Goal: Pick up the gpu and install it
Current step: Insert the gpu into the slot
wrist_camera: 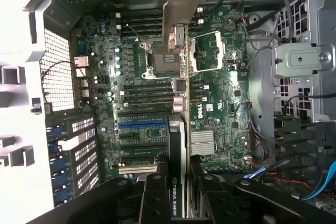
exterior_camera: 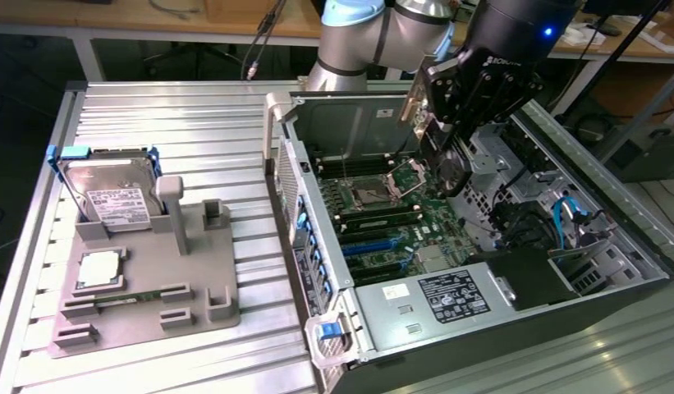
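Observation:
My gripper [exterior_camera: 455, 123] hangs over the open computer case [exterior_camera: 314, 246], shut on the gpu [exterior_camera: 444, 156]. The gpu is a thin dark card held on edge above the motherboard [exterior_camera: 392, 222]. From the wrist, the gpu [wrist_camera: 177, 124] shows edge-on, and its silver bracket [wrist_camera: 181, 3] is at the end far from the gripper. Black fingers [wrist_camera: 152, 198] clamp both sides of the card near its printed label. Beneath it lie the green motherboard [wrist_camera: 131, 77], the CPU socket [wrist_camera: 157, 56] and the expansion slots [wrist_camera: 139, 129]. The card is apart from the slots.
A grey fixture [exterior_camera: 194, 312] on the exterior view's left holds a silver hard drive [exterior_camera: 109, 193], a CPU chip [exterior_camera: 99, 269] and a green memory stick [exterior_camera: 129, 297]. Inside the case are a power supply [exterior_camera: 451, 295], blue cables [exterior_camera: 566, 217] and a drive cage [wrist_camera: 302, 61].

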Controlling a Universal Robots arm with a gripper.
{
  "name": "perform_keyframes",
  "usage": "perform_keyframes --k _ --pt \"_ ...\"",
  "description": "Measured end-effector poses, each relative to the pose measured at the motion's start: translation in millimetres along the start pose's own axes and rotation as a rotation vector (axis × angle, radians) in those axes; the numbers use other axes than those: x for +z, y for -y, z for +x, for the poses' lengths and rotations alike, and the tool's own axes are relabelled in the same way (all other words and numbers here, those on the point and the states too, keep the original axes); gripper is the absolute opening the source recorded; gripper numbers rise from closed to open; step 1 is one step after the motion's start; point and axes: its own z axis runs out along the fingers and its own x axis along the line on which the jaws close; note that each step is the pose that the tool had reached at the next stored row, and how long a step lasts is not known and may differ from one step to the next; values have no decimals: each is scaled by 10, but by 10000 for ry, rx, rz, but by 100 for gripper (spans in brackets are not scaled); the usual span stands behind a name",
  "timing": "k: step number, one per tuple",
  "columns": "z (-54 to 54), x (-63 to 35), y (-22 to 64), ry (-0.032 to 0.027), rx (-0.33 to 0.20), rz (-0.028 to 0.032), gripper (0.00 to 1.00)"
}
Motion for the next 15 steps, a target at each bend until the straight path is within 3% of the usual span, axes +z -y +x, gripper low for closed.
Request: perform_keyframes --k 15 --pt "0 0 0 -32 -1088 -8 27"
